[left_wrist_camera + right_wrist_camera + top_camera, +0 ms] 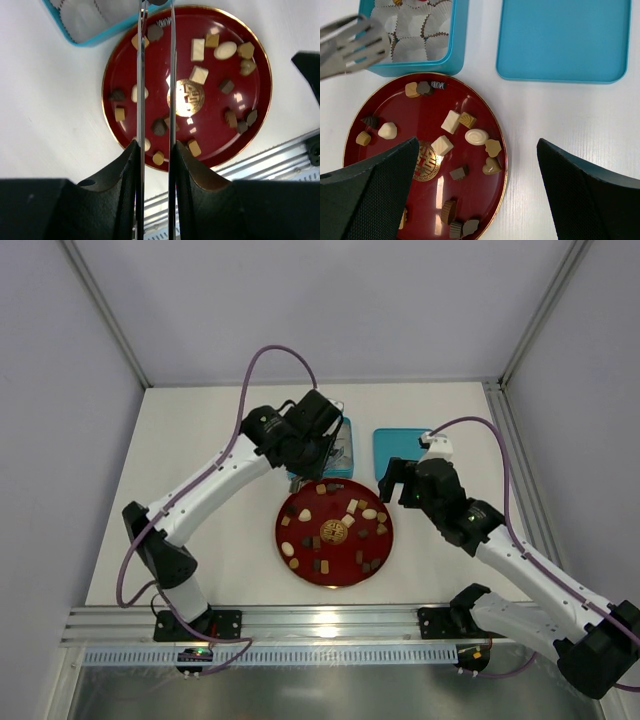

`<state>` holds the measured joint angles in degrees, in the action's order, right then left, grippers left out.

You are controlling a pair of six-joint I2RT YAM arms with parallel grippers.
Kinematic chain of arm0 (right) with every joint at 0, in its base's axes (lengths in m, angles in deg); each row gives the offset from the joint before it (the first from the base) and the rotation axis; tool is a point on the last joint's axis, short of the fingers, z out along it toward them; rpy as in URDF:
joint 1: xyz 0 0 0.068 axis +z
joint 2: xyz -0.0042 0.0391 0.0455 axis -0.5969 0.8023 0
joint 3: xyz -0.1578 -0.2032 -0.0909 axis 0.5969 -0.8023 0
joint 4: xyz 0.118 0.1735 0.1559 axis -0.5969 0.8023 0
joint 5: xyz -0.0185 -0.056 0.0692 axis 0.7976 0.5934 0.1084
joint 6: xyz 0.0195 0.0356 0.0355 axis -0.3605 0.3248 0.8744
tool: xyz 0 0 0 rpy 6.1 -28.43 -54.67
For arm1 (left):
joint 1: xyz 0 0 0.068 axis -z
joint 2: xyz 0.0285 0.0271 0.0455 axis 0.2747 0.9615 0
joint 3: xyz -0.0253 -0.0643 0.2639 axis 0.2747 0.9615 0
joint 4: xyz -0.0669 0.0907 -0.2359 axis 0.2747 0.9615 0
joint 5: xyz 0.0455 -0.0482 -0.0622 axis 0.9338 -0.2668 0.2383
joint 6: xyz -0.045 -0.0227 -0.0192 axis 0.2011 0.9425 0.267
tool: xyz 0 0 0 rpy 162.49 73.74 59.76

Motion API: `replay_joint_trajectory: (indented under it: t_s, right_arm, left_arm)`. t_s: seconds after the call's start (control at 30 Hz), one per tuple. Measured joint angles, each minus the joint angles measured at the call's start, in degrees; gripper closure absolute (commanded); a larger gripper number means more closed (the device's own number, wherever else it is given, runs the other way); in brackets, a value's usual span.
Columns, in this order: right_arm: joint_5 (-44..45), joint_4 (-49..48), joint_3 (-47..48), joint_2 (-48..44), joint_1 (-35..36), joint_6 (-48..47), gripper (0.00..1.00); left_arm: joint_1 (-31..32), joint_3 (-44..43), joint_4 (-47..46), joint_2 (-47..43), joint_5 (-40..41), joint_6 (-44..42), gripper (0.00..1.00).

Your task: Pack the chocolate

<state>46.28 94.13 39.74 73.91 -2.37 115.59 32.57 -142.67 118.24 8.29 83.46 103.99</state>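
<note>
Several chocolate pieces [351,506], dark brown, tan and cream, lie scattered on a red plate [385,540] with a gold emblem at its centre. My left gripper [310,435] hangs over the plate's far rim, shut on metal tongs [141,90]. The tongs' blades reach back from the plate's far rim towards the box behind it. Their end [350,45] hovers at the teal box [455,50]; whether they hold a piece is unclear. My right gripper [477,145] stands wide open above the table, just off the plate's back right edge, holding nothing.
The teal box [343,440] holds white paper cups [420,30] and stands just behind the plate. A tan piece [397,2] sits in a cup at its far side. The teal lid [397,448] lies flat to its right. Grey walls enclose the white table.
</note>
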Motion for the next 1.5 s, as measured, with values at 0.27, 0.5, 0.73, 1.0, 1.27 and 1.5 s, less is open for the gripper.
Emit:
replay_joint_trajectory:
  t_s: [0.27, 0.5, 0.73, 1.0, 1.27, 1.5]
  right_arm:
    - [0.00, 0.09, 0.07, 0.72, -0.02, -0.15, 0.00]
    - [0.00, 0.31, 0.68, 0.74, -0.02, -0.28, 0.00]
    - [0.02, 0.57, 0.76, 0.76, -0.02, -0.31, 0.00]
    - [0.02, 0.94, 0.76, 0.76, -0.02, -0.28, 0.00]
    - [0.02, 0.96, 0.76, 0.76, -0.02, -0.28, 0.00]
    - [0.02, 0.98, 0.76, 0.74, -0.17, -0.28, 0.00]
  left_arm:
    - [-4.22, -16.50, -0.79, 13.70, 3.78, -2.38, 0.71]
    - [-7.48, -19.02, -4.17, 20.92, 5.18, -4.44, 0.72]
    - [-8.15, -17.09, -10.25, 23.37, 5.40, -6.01, 0.71]
    - [-8.15, -17.09, -13.00, 26.08, 5.35, -6.23, 0.71]
    - [-8.15, -17.09, -14.03, 27.80, 5.07, -6.23, 0.71]
    - [-8.15, -17.09, -14.05, 28.83, 4.94, -6.23, 0.70]
